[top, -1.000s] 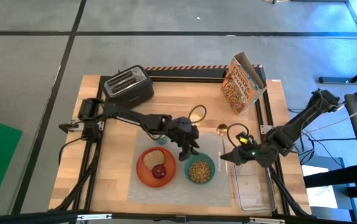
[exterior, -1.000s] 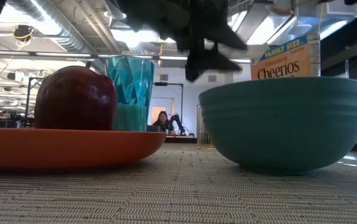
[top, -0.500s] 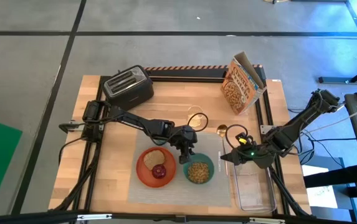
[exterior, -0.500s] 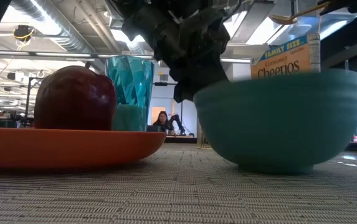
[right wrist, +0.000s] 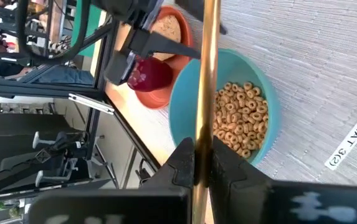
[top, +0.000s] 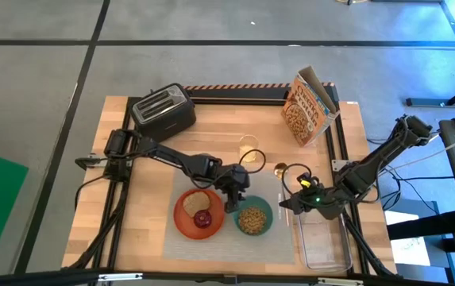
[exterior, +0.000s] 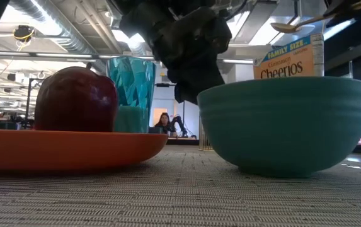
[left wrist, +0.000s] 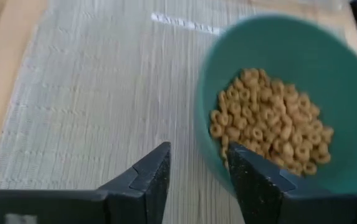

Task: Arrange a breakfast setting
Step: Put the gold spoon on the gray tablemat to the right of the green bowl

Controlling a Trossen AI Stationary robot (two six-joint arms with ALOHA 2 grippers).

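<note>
On the grey placemat point(top: 219, 242) stand an orange plate point(top: 181, 221) with toast point(top: 198, 200) and a red apple point(exterior: 76, 101), and a teal bowl point(top: 252, 217) of cereal rings. The green-tinted glass point(exterior: 131, 85) stands behind them. My left gripper point(left wrist: 198, 180) is open at the bowl's rim on the plate's side, one finger over the cereal and one outside the wall. My right gripper point(right wrist: 202, 152) hovers to the right of the bowl, shut on the gold spoon point(top: 281, 168). My left gripper comes slanting down at the bowl's rim point(left wrist: 218, 177), which lies in the gap beside the inner finger point(left wrist: 247, 180). Placemat shows between the outer finger point(left wrist: 156, 174) and the wall. Whether a finger touches the rim I cannot tell. My right gripper pinches the spoon's handle point(right wrist: 204, 134) between its two fingers, which lie across it. The spoon is lifted clear above the table. Its bowl end point(exterior: 287, 26) sticks out toward the far edge, roughly level.
A black toaster point(top: 162, 111) stands at the far left and a cereal box point(top: 313, 107) at the far right. A clear plastic tub point(top: 322, 238) lies right of the placemat. A person point(exterior: 165, 123) sits far off in the room behind.
My left gripper has come down and toward the near edge, from beyond the bowl to its rim, and has tipped further downward. The bowl rocked a little as it arrived and sits level again.
</note>
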